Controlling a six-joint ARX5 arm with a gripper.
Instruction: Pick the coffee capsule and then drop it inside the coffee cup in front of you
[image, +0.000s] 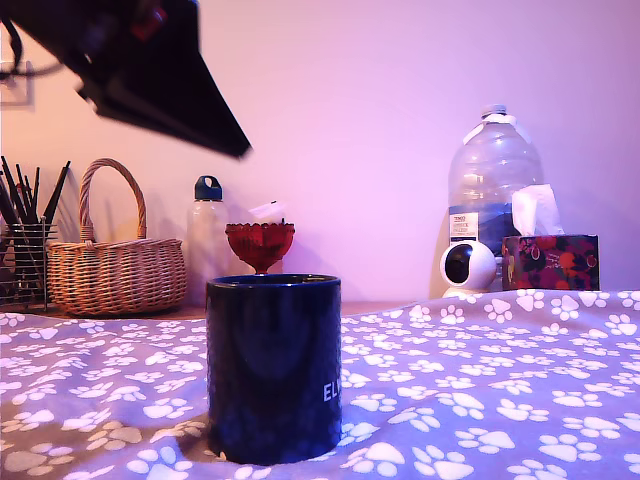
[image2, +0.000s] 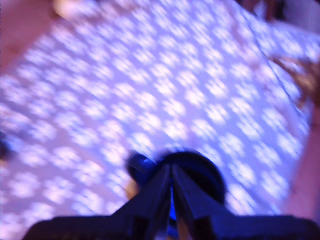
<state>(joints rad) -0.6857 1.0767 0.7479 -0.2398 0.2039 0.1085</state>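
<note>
— One blue patch could be the coffee capsule, and the wrist view is too smeared to say for sure. It is a bright blue sliver (image2: 171, 211) in the slit between the claw's fingers. The rounded blue blob (image2: 140, 167) just beside the cup's rim is its handle.

— So is the claw (image2: 171, 171) holding it?

— No. The jaws stand almost together with only a thin gap. If the sliver is the capsule, it is in the cup and the drop is done. In the exterior view no capsule lies on the cloth around the cup, which leans that way, though the cup could be hiding one.

— And the coffee cup (image: 273, 368)?

— It stands upright on the paw-print cloth (image: 500, 380) in the middle foreground. The wrist camera looks down on its dark mouth (image2: 195, 175) just beyond the fingertips. Something blue shows inside it.

— Where is the arm (image: 150, 70)?

— High up, at about eleven o'clock from the cup in the exterior view, well apart from it.

— What is left, then?

— If the sliver is the capsule, nothing; if not, the pick and the drop. The red goblet (image: 260, 244) at the cup's twelve o'clock and the basket (image: 115, 270) at ten play no part.
</note>
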